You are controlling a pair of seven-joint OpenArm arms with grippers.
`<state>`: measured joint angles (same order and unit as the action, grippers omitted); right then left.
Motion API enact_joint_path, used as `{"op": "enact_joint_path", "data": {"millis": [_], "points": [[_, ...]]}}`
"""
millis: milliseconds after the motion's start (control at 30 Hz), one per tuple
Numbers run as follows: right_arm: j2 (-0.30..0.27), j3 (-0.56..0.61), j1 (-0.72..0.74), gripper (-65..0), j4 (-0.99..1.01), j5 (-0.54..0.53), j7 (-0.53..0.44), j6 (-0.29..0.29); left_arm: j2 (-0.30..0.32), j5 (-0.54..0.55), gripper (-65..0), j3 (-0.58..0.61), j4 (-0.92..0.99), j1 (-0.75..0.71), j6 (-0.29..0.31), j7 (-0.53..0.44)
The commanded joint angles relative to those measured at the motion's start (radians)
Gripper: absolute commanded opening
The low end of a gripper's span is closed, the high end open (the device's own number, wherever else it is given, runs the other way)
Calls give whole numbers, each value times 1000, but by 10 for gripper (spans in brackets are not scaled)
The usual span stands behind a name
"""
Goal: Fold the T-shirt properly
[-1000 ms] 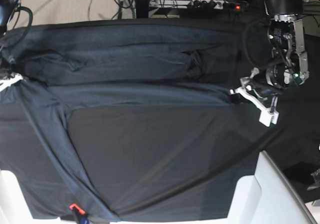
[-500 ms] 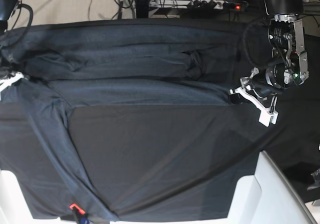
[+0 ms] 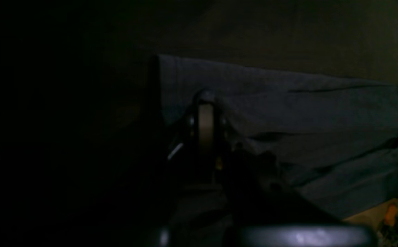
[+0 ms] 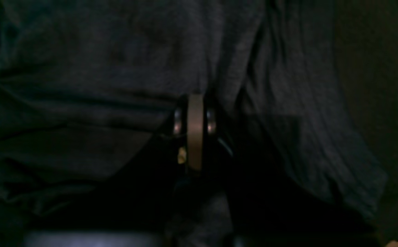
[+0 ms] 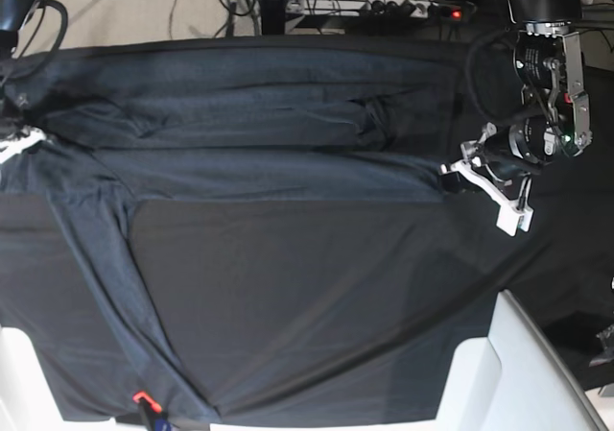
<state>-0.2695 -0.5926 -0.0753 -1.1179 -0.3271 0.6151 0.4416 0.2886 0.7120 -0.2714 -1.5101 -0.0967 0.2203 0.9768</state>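
Right gripper (image 4: 195,137): clamped on the T-shirt (image 4: 133,79), apparently by its near edge; it has drawn slightly back, dragging the hanging strip along. Across the cloth, left gripper (image 5: 451,174) pinches the opposite corner, stationary. Folding remains unfinished.

No readable text, label, brand, number or sign in any view.
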Motion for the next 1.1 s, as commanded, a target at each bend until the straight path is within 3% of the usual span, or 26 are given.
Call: {"op": "enact_joint_path", "data": {"millis": [0, 300, 367, 567, 700, 800, 867, 933, 1067], "points": [[-23, -5, 13, -650, -15, -10, -13, 3, 13, 14, -650, -4, -19, 15, 8, -15], [-24, -5, 15, -638, -15, -10, -13, 3, 13, 14, -650, -4, -20, 1, 8, -14], [-24, -5, 15, -593, -15, -10, -13, 3, 13, 14, -650, -4, -20, -1, 8, -15], [-1, -16, -2, -348, -83, -14, -22, 10, 11, 14, -650, -4, -20, -2, 8, -15], [77, -92, -27, -333, -275, -13, -21, 10, 11, 14, -650, -4, -20, -2, 8, -15], [85, -56, -30, -335, -379, -10, -14, 10, 10, 14, -650, -2, -20, -2, 8, -15], [74, -5, -21, -332, -403, -8, -14, 10, 10, 14, -650, -2, -20, -4, 8, -15], [28, 79, 27, -332, -376, -8, -14, 10, 10, 14, -650, -2, -20, -4, 8, -15], [-40, 211, 188, -332, -138, -8, -25, 10, 10, 14, -650, -2, -20, -4, 8, -14]]}}
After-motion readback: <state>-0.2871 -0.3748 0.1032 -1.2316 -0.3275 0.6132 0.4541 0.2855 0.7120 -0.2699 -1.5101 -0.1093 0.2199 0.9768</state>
